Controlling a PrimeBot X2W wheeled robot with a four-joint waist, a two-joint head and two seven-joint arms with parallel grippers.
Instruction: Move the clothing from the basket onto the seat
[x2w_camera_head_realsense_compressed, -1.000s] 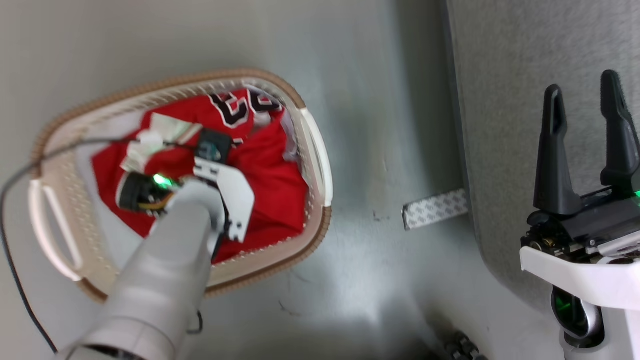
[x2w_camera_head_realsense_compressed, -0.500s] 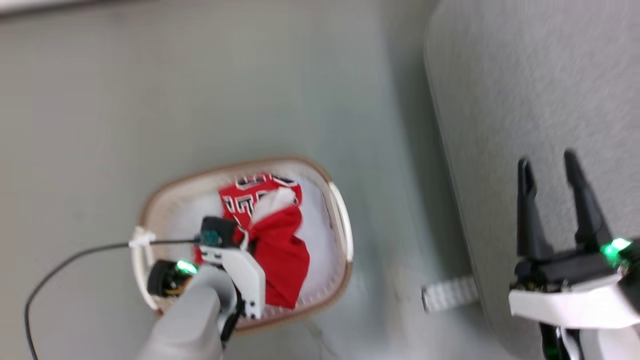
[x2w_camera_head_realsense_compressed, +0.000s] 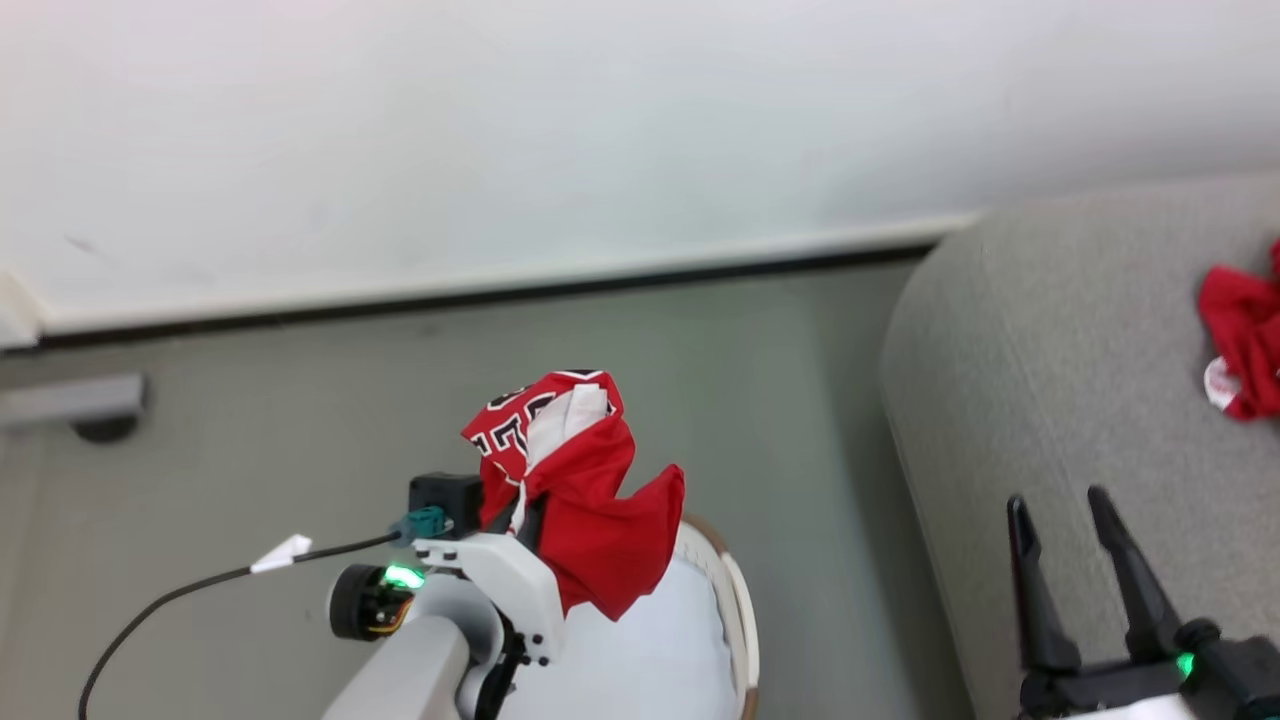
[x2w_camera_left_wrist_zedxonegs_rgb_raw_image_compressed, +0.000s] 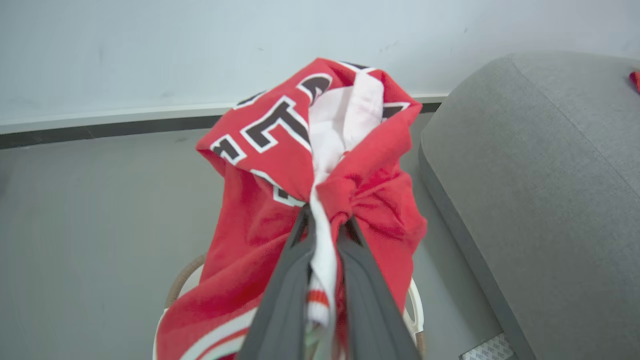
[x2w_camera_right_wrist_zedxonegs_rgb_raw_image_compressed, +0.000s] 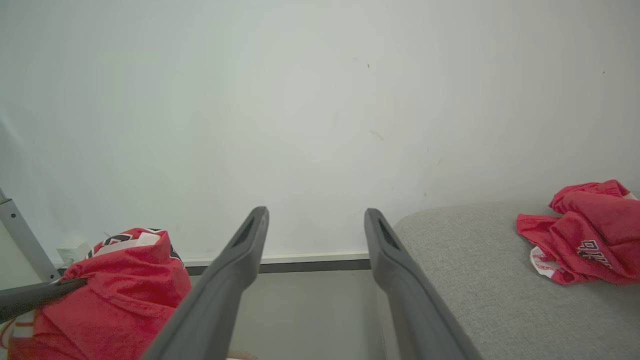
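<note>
Left claw (x2w_camera_left_wrist_zedxonegs_rgb_raw_image_compressed: 325, 220) was clamped on a red jersey (x2w_camera_head_realsense_compressed: 590, 520), with white trim pinched between its fingers. The jersey hung bunched over the white laundry basket (x2w_camera_head_realsense_compressed: 740, 620) at 6 o'clock in the head view. Whether its lower hem touched the basket could not be told. Right claw (x2w_camera_head_realsense_compressed: 1058, 497), at 4 o'clock, had its fingers apart and gripped nothing, poised over the grey sofa (x2w_camera_head_realsense_compressed: 1050, 380). A second red garment (x2w_camera_head_realsense_compressed: 1240, 340) lay crumpled on the sofa at 3 o'clock.
</note>
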